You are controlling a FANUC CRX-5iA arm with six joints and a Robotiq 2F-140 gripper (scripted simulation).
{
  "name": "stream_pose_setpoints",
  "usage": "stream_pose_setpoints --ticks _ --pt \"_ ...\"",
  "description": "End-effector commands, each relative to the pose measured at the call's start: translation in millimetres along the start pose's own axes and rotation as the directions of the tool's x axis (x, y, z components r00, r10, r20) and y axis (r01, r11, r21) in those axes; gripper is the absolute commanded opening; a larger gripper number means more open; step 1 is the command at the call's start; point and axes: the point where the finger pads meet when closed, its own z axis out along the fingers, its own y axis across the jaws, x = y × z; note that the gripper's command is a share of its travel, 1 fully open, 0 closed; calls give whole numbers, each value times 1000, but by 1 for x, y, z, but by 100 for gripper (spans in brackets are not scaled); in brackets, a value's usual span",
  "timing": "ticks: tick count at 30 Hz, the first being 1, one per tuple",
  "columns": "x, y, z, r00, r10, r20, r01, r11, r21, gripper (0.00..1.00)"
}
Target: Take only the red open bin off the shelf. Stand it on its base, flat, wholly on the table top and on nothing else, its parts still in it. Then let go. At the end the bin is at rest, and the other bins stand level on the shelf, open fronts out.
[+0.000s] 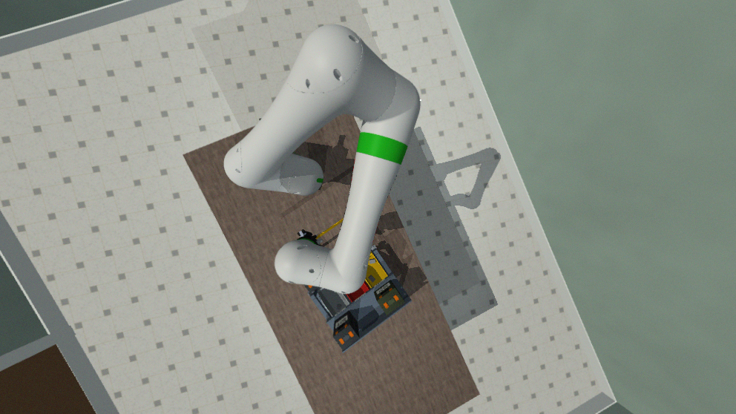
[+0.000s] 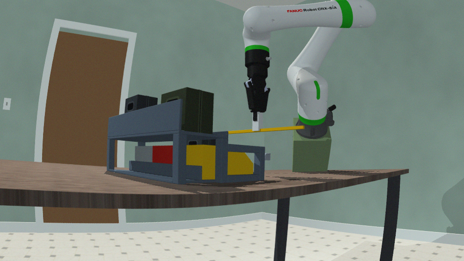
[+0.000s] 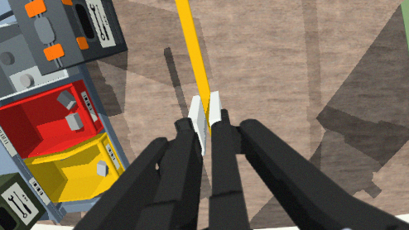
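The red open bin (image 3: pixel 29 124) (image 2: pixel 162 154) (image 1: pixel 358 292) sits in the blue-grey shelf (image 2: pixel 145 120), with grey parts inside. It lies between the yellow bin (image 3: pixel 79 178) (image 2: pixel 240 163) (image 1: pixel 377 268) and the grey bin (image 2: pixel 143 153) (image 1: pixel 331 302), and looks level. My gripper (image 3: pixel 209 106) (image 2: pixel 255 125) points down in front of the shelf, off to the side of the bins in the wrist view, above the table. Its white fingertips are shut on a long thin yellow bar (image 3: pixel 192 45) (image 2: pixel 282 128) (image 1: pixel 330 227), held nearly level in the air. The arm hides part of the bins in the top view.
A dark grey case (image 3: pixel 66 25) with orange latches stands at the shelf's grey-bin end. Another dark case (image 2: pixel 138 104) (image 1: pixel 344 333) and a green case (image 2: pixel 198 110) (image 1: pixel 389 299) stand on the upper tier. The green robot pedestal (image 2: pixel 311 155) stands beyond the bar's far end.
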Motion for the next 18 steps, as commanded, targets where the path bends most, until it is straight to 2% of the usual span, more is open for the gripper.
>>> stream_pose_setpoints --ticks 1,14,18 --pt "0 -1 0 1000 0 0 0 1000 0 0" --pt "0 -1 0 1000 0 0 0 1000 0 0" --pt "0 -2 16 1000 0 0 0 1000 0 0"
